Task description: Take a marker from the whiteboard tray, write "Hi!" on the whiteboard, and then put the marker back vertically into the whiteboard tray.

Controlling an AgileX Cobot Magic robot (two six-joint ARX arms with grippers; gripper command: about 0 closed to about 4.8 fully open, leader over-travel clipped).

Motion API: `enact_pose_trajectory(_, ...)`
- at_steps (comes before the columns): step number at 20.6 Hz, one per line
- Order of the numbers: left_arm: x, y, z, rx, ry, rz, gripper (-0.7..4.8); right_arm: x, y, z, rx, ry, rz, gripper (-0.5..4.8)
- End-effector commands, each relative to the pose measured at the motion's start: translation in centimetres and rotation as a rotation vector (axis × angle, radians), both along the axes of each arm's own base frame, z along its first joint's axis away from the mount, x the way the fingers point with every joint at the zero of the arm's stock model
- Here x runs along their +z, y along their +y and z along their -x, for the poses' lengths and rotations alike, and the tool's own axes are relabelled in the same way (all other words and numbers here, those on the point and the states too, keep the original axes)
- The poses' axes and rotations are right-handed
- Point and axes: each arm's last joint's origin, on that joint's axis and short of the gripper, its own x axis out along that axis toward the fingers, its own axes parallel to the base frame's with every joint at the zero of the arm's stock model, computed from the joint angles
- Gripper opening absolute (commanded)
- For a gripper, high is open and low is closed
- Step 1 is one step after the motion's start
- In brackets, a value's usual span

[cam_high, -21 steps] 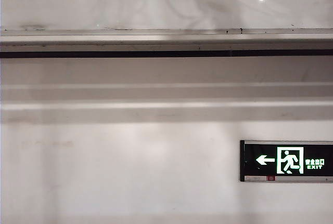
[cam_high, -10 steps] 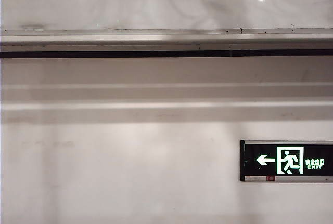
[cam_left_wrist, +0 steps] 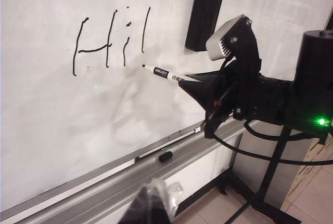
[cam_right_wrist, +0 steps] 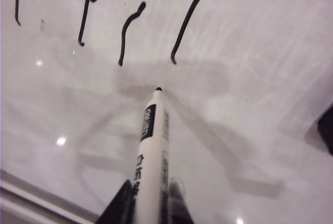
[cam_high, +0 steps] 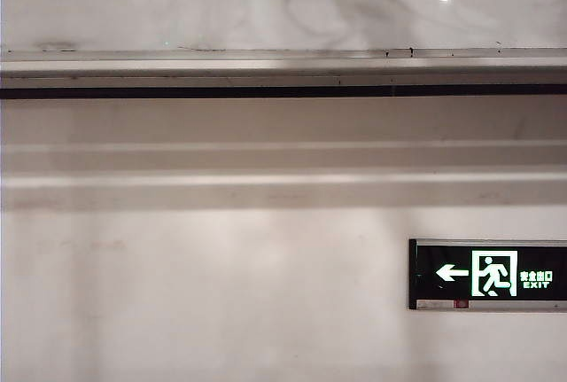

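Right pincer holds marker at whiteboard; left pincer by unchanged tray.

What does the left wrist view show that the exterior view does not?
Only the left wrist view shows the black "Hi" strokes, the right gripper holding the marker with its tip at the whiteboard, a black cap lying on the tray, and a black eraser. Only the exterior view shows the exit sign. Both show whiteboard and tray.

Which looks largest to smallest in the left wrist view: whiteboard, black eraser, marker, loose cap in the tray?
1. whiteboard
2. black eraser
3. marker, held in the right tool
4. loose cap
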Motion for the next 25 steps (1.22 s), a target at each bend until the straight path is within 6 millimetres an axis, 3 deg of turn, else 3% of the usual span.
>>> enact_pose_trajectory(1,0.29,0.06,0.29,-0.008,-0.016,0.008,-0.06,0.34,0.07,-0.07,-0.001,-0.029,-0.022,-0.01)
enact_pose_trajectory(13,0.29,0.06,0.29,-0.008,-0.016,0.008,-0.06,0.3,-0.4,-0.76,-0.07,-0.049,-0.025,-0.01)
enact_pose_trajectory(25,0.29,0.06,0.28,-0.008,-0.016,0.008,-0.06,0.01,-0.24,-0.73,-0.017,-0.021,-0.013,-0.01)
